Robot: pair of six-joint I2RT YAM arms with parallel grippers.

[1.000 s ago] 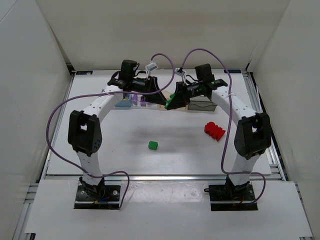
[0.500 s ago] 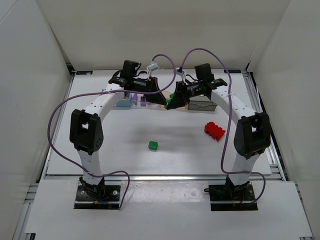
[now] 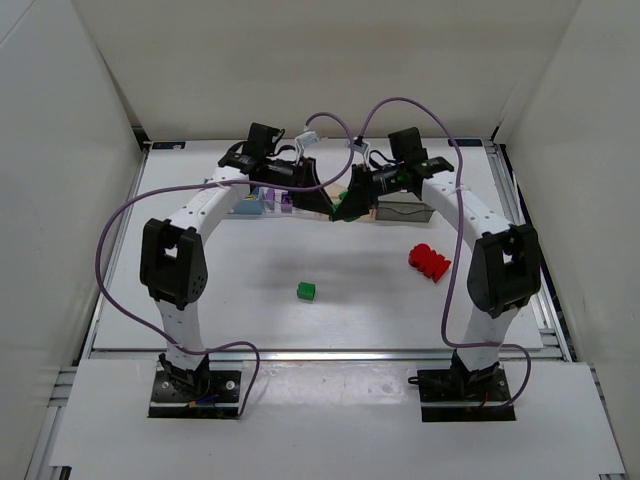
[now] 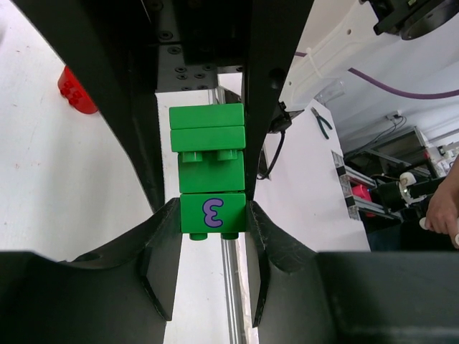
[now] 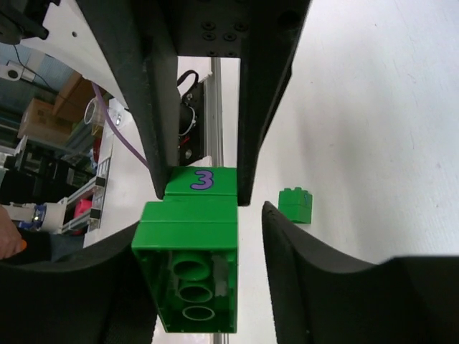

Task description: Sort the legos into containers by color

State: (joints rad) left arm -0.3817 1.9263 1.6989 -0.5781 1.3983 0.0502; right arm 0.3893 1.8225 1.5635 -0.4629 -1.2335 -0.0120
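Since a second ago the left tool has slid in toward the right tool and pinched down, while the right one has begun to let go. The left tool is now clamped tight on the end brick of the green stack, the brick marked with a purple 3. The right tool's jaws stand partly apart, with a gap between one finger and the stack, so it no longer grips. I read this as a mid-air handover, or a set-up for pulling the stack apart. Either way the green is not yet in any container.

The stack hangs above the worktop, just left of the grey container.

Counted, large to small:
- **Arms and tools:** two arms, two tools.
- **Containers:** three are certain.
  - One is the grey container.
  - A clear container and a blue container sit well to its left in the same row.
  - A pale edge against its left side may be a fourth, mostly hidden by the tools.
- **Legos:** four are certain.
  - One is the green stack.
  - One red cluster lies near the grey container, on its near-right.
  - One purple piece sits far to its left, at the clear container.
  - One loose green brick lies well apart, to its near-left.
  - Whether a yellow piece lies in the blue container I cannot tell.
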